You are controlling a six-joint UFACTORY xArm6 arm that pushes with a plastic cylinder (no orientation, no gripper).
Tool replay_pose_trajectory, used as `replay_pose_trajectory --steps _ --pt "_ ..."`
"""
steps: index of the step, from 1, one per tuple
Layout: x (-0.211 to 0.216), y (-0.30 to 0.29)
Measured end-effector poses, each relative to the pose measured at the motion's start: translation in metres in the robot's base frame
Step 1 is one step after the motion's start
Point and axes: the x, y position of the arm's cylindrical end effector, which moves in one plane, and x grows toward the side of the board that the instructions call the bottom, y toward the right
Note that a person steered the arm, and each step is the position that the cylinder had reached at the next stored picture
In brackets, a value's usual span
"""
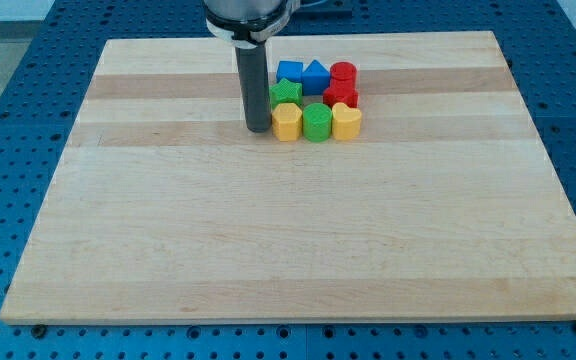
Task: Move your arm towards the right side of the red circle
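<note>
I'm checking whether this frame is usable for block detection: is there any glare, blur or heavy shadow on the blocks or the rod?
Camera view: even, soft light, no glare on the wooden board; only faint shadows under the block cluster; my tip and the red circle look sharp; edges of the packed blocks merge slightly.

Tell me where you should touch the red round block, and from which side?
I can only push. Its right side is best: the red round block has a blue block on its left, a red block below. My tip sits left of the cluster.
</note>
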Motion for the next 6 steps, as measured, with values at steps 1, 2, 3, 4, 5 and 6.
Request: replay_pose_trajectory --steps 1,2,3,4,5,6 --pt "0.000 0.000" --pt "0.021 -0.004" --pt "0.057 -0.002" --pt "0.061 0.038" --pt "0.060 0.106" --pt "0.033 0.146"
